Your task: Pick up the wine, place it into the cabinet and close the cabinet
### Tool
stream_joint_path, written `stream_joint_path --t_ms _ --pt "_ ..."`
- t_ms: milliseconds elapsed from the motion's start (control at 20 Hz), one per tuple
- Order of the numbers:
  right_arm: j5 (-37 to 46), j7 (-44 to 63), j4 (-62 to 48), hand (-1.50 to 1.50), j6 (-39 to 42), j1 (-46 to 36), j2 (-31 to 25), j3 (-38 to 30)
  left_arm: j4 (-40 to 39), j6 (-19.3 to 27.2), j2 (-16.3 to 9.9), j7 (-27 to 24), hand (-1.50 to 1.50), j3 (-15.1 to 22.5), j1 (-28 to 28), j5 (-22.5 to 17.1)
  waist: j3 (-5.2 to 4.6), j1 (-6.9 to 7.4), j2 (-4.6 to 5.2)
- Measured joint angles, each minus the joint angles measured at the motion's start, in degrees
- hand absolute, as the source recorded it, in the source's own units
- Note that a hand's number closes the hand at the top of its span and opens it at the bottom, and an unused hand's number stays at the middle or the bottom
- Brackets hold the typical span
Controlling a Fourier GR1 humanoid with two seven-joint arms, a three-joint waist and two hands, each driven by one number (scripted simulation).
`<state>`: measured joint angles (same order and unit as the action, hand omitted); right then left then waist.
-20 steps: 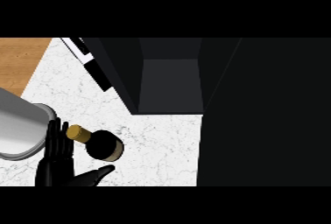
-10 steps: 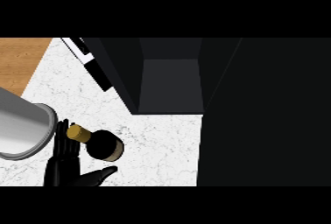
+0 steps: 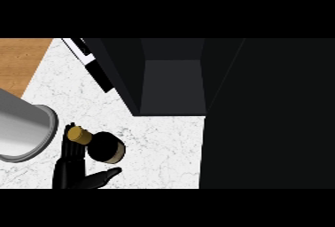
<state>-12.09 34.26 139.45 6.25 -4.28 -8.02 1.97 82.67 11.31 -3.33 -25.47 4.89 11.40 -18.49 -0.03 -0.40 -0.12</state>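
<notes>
The wine bottle (image 3: 106,147) stands on the white marble counter (image 3: 163,150) at the lower left and is seen from above, a dark body with a gold cap (image 3: 79,134). My left hand (image 3: 73,170) is right beside it. Its straight fingers (image 3: 69,148) run up the bottle's left side and its thumb (image 3: 106,174) is spread out below the bottle, not curled round it. The dark cabinet (image 3: 171,82) is open at the top centre and shows a grey inner floor. My right hand does not show.
A wide grey pot (image 3: 20,128) fills the left edge next to the bottle. A big dark panel (image 3: 268,115) covers the whole right side. A brown wooden surface (image 3: 23,62) borders the counter at the top left, beside a black-and-white edge (image 3: 91,64).
Hardly anything has changed. The left hand stays beside the bottle with only a slight shift, and the bottle stands where it was.
</notes>
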Motion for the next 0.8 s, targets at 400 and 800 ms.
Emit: stream_joint_path --t_ms 400,800 --pt "0.2 1.6 0.0 -1.5 -0.3 -2.0 -0.4 -0.8 -6.4 -1.6 0.9 -2.4 -1.5 -1.9 -3.1 -0.4 0.0 0.08 0.02" --pt "0.3 1.2 -0.1 -1.5 0.3 -1.4 0.3 -0.3 -12.6 -5.4 0.6 -4.3 -1.5 -4.0 -6.1 -1.7 0.02 0.02 0.02"
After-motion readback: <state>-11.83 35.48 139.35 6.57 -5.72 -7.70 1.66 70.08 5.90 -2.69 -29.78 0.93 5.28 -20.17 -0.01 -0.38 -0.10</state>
